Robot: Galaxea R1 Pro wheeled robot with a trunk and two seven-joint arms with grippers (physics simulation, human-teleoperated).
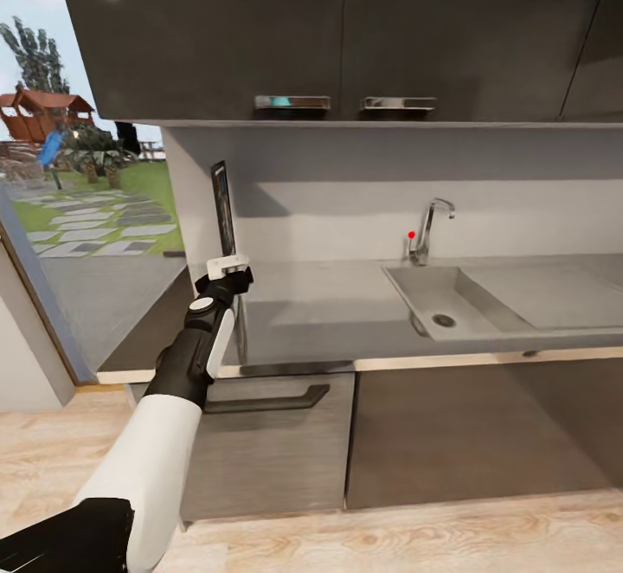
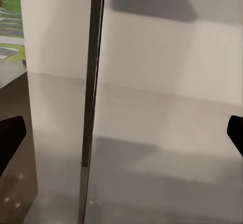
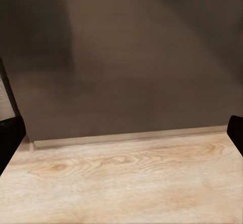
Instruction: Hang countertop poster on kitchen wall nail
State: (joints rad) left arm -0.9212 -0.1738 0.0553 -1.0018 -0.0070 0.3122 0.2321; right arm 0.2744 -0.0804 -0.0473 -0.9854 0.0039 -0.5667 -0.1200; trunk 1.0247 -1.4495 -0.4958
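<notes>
Poster stands upright and edge-on at the left end of the grey countertop, close to the back wall, so only its thin dark frame edge shows from the head view. The left gripper is raised over the countertop's left end, right at the poster's lower part, with its white fingertip bar across the frame edge; whether it touches the frame cannot be told from there. In the left wrist view the poster appears as a narrow dark vertical strip standing on the glossy countertop, lying between the two dark fingertips, and the jaws are spread wide, well clear of the strip on both sides.

Further right on the countertop sits the moulded sink, and behind it the chrome tap with a red knob. Dark wall cabinets hang above, dark base cabinets stand below.

The right wrist view looks at a dark cabinet front and the pale wooden floor; the right jaws are spread, holding nothing.
</notes>
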